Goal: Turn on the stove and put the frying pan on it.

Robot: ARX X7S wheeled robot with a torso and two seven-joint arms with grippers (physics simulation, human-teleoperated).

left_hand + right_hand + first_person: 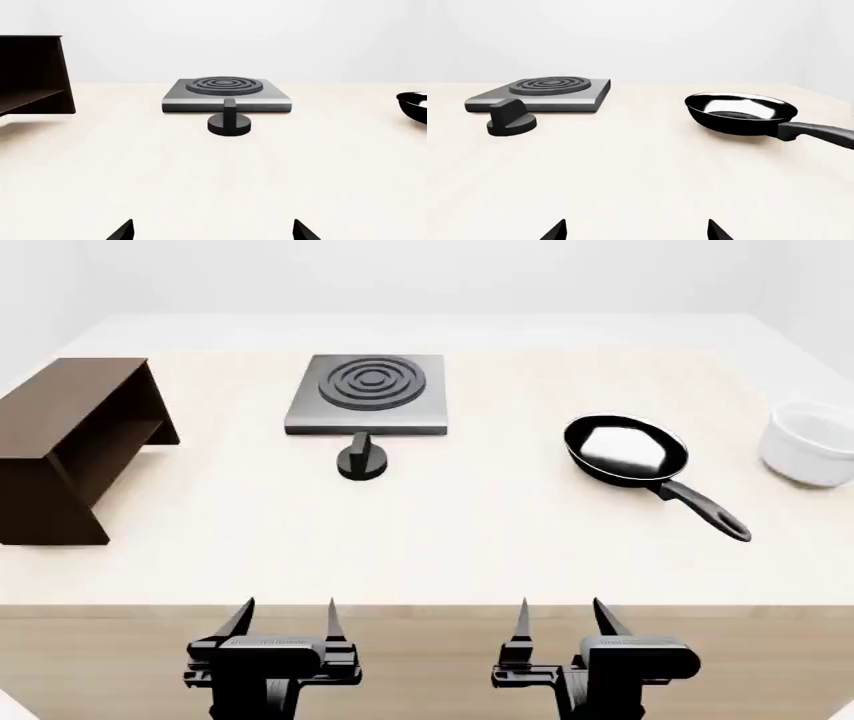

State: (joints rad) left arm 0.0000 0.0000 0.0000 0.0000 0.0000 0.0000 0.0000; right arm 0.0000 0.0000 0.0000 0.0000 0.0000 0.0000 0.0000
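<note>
Both sets of jaws stand spread wide with nothing between them, parked at the near edge of the desk (441, 540). The left gripper (283, 620) lines up roughly with the knob (362, 461), which suggests that arm is meant to do the turning; its wrist camera looks straight at the knob, centred between the two fingertips. The right gripper (561, 620) sits nearer the frying pan (625, 448), probably so it can take the handle (703, 507), which angles back toward the robot's right and offers an easy reach.

The knob rests on the desk just in front of the stove (368, 392), apart from the slab, its ridge pointing toward the burner. The stove lies toward the far side, left of centre, its ringed burner bare. The frying pan sits upright well to the stove's right, empty, with a pale glossy inside. A white bowl (809, 445) stands farther right, and a brown shelf (74, 445) sits at the left edge; both lie clear of the likely paths. Nothing of the task looks done yet.
</note>
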